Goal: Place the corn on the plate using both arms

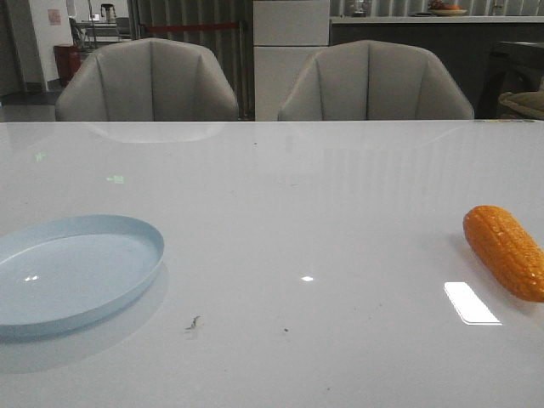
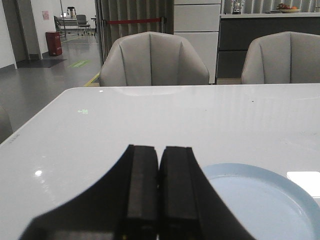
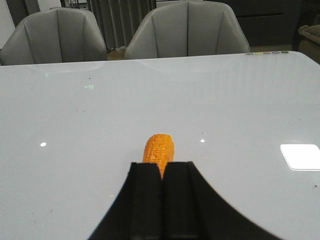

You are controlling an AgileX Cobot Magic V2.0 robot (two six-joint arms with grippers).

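Note:
The orange corn (image 1: 506,251) lies on the white table at the far right, partly cut by the front view's edge. The pale-blue plate (image 1: 76,272) sits at the near left, with nothing on it. Neither arm shows in the front view. In the left wrist view my left gripper (image 2: 160,148) is shut and empty, with the plate (image 2: 260,200) just beside its fingers. In the right wrist view my right gripper (image 3: 163,165) is shut and empty. The corn (image 3: 159,149) lies on the table just beyond its fingertips, its near end hidden behind them.
Two grey chairs (image 1: 149,81) (image 1: 374,81) stand behind the table's far edge. A small dark scrap (image 1: 194,322) lies on the table near the plate. A bright window reflection (image 1: 472,303) shows beside the corn.

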